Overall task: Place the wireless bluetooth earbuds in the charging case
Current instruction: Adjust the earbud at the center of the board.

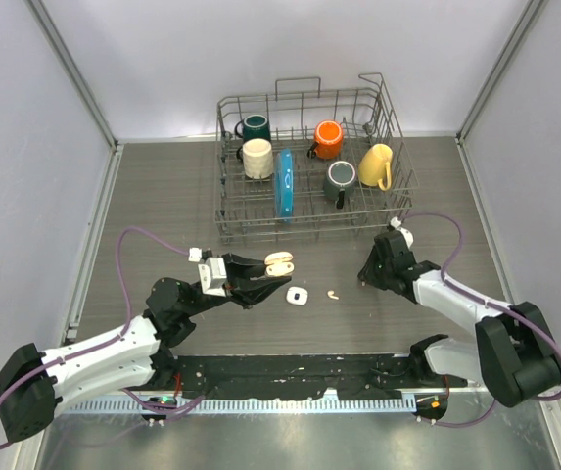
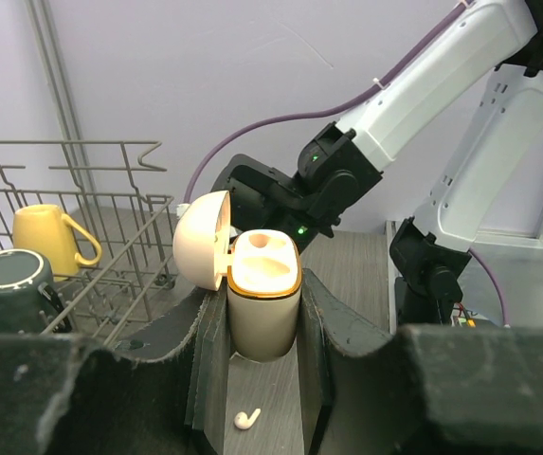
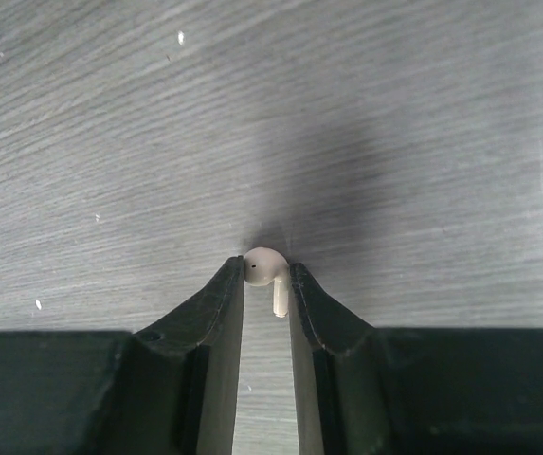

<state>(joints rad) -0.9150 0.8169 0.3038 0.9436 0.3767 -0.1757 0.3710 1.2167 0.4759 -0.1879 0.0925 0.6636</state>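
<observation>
My left gripper [image 1: 278, 264] is shut on a cream charging case [image 2: 263, 303] with a gold rim. It holds the case upright above the table, with the lid [image 2: 202, 239] swung open to the left. Both of the case's sockets are empty. One earbud [image 2: 246, 418] lies on the table below, between my left fingers. My right gripper [image 3: 266, 275] is shut on a white earbud [image 3: 265, 268] at its fingertips, low over the wood. In the top view this gripper [image 1: 362, 281] hides that bud. Another earbud [image 1: 332, 293] lies loose on the table.
A small white rounded object [image 1: 298, 296] lies on the table between the grippers. A wire dish rack [image 1: 311, 227] stands at the back. It holds several mugs and an upright blue plate [image 1: 284, 182]. The right arm [image 2: 347, 175] fills the space behind the case in the left wrist view.
</observation>
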